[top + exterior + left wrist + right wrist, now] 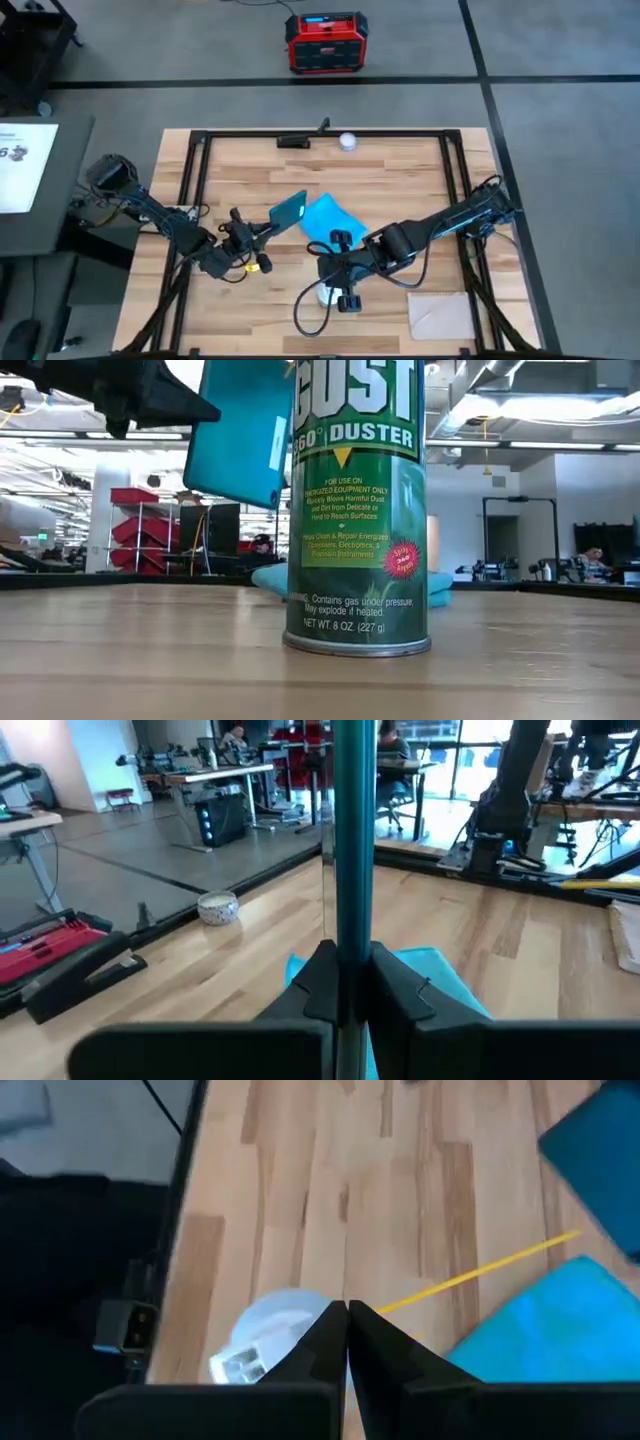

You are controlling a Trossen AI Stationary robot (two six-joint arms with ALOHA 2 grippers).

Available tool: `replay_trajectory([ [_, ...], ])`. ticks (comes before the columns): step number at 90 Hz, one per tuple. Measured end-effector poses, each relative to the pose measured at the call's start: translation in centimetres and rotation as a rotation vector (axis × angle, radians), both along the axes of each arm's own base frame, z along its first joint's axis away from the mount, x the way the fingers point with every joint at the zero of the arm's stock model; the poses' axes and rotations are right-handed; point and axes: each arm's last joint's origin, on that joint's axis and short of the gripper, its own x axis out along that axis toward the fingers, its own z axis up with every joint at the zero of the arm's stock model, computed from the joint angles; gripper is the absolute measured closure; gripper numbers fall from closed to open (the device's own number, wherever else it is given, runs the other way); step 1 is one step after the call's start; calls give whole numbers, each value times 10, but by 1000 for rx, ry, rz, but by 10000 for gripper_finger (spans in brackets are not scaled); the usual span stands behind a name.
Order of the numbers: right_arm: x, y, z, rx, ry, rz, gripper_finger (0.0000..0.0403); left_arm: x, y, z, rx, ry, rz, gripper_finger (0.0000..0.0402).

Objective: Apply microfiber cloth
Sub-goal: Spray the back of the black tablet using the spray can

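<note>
Holding one tablet [288, 211] edge-on, my left claw [262, 232] is clamped on its lower rim, so the teal back stands upright and clear of the counter [240, 170]; in the left wrist view the tablet is a thin teal strip rising from between my fingers [325, 985]. One microfiber cloth [330, 219] lies flat near the middle of the counter, just at 3 o'clock from the tablet, its near edge touching or nearly touching the tablet's side, I cannot tell which. My right claw [341, 268] hangs just at 6 o'clock from the cloth, its fingers [325, 1342] pressed together with nothing between them. Right beneath it stands one green duster can [357, 505], its white cap [265, 1332] showing under the fingers; in the low view the can stands upright in front of the cloth. At 12 o'clock on the counter sit one small white bowl [347, 141] and one dark stapler-like tool [297, 140], well apart from the cloth. At 5 o'clock lies one pale beige sheet [442, 316]. On the floor beyond the counter stands one red box [327, 42].
</note>
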Motion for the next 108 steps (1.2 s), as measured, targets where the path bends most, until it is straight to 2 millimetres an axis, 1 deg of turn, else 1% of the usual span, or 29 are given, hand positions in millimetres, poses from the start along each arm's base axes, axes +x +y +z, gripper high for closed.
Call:
replay_trajectory([
  [21,2,1,-2,4,1,3,403,-5,-7,1,-6,-14,-17,397],
  [87,1,1,-2,5,11,4,403,-12,-15,1,-7,-41,5,397],
  [108,6,0,-10,-3,31,0,403,-13,-15,1,-11,-43,4,397],
])
